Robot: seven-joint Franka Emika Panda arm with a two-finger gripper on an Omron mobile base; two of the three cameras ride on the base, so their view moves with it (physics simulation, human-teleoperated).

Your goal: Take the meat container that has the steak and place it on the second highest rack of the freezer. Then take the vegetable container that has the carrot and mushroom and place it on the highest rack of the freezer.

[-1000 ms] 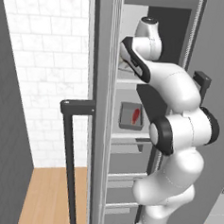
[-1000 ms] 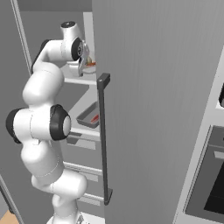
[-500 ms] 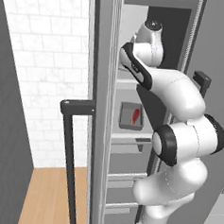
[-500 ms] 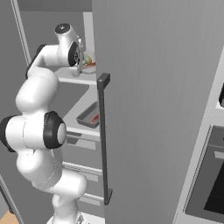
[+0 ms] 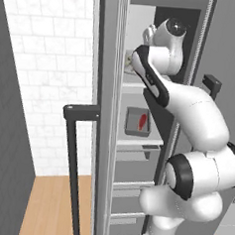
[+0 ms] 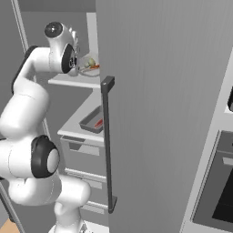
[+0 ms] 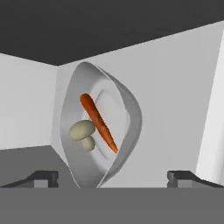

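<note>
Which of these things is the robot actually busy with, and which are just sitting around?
Part of the job:
meat container with steak, on the second shelf
vegetable container with carrot and mushroom, on the highest rack
freezer
open gripper

Just there:
oven
brick wall

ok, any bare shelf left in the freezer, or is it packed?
Second rack: bare strip between the meat container and the shelf's front edge, plus some left of the tray in the left base view. Highest rack: bare at its front edge, but the vegetable container and open gripper crowd the middle.
</note>
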